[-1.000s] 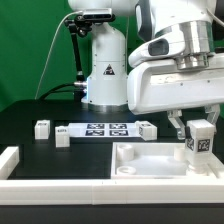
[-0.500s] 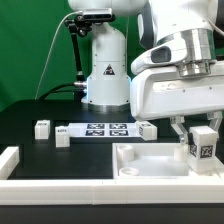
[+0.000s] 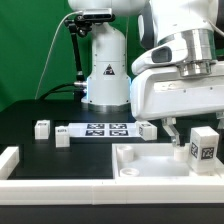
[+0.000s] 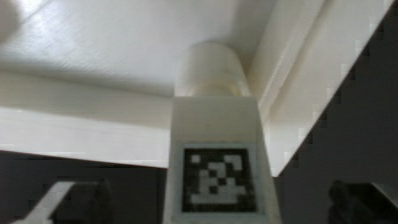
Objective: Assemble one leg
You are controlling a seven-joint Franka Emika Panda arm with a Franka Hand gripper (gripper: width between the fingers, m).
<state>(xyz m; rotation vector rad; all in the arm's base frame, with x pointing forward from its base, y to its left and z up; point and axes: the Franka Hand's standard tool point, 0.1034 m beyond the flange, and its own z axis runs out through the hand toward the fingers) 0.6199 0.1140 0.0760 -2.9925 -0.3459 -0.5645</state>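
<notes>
Frankly, the pincer (image 3: 193,140) does not clamp the small white rectangular tagged leg (image 3: 205,143), upright at the large white rimmed tray's (image 3: 145,166) corner on the exterior view's right; a loose hold could tip it.

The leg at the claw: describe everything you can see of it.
The leg is a small white block, plastic-looking, with square black-and-white tags on more than one face and a rounded peg at one end. It is upright under the claw, over the white tray piece. The claw does not grip it.
</notes>
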